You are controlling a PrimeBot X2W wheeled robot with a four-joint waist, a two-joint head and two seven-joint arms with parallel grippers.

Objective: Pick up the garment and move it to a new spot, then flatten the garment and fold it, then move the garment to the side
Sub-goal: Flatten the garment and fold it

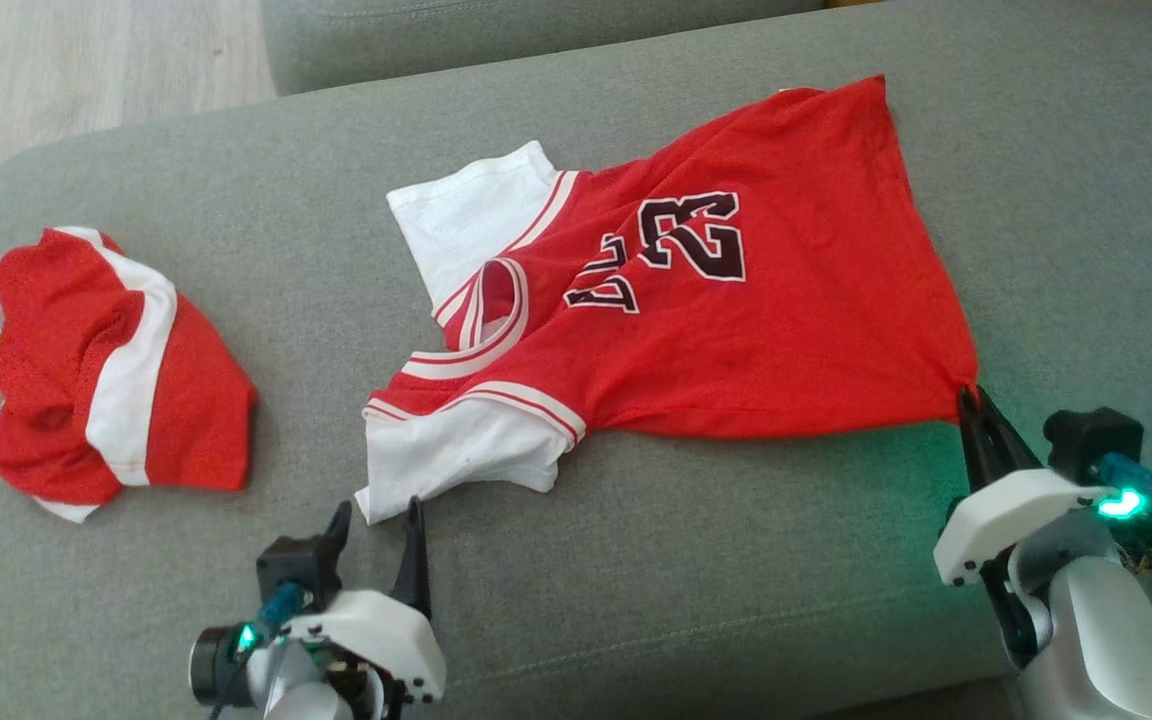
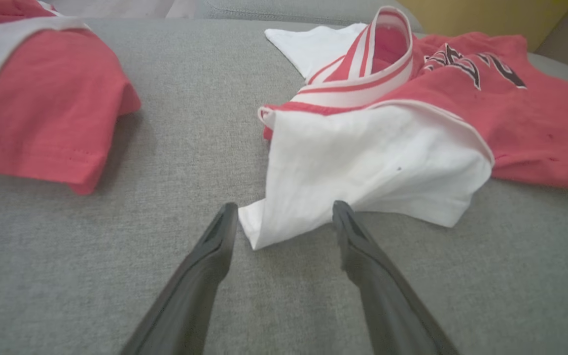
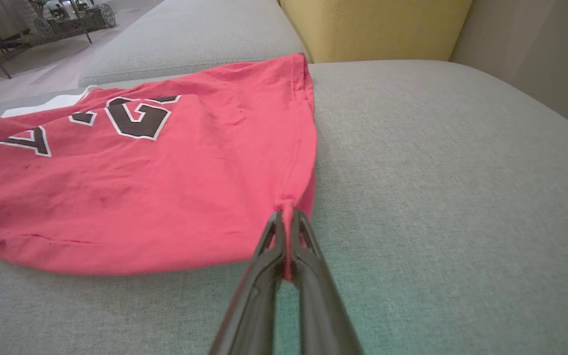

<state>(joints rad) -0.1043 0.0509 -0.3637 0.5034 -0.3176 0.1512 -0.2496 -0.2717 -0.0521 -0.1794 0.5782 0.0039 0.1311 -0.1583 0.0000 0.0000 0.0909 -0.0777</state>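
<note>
Garment (image 1: 726,310) half spread on sofa cushion (image 1: 736,600). Right fingers (image 3: 288,219) pinch thin hem corner: may slip under pull. Left fingers (image 2: 284,217) wide, straddling white sleeve (image 2: 363,162); risk grabbing cushion.

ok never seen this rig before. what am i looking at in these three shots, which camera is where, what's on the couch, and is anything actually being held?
It is a two-armed robot working over a grey sofa cushion. The wide picture comes from a camera on its head, looking down. The other two come from cameras on each wrist, looking along that arm's two dark fingers.

On the cushion lies a red jersey with white sleeves and the number 23, spread out but still rumpled. To its left sits a second, bunched red and white garment.

The right gripper is shut on the jersey's bottom corner; red cloth is pinched between its fingers. The left gripper is open, its fingers either side of the tip of the near white sleeve, with nothing gripped yet.
</note>
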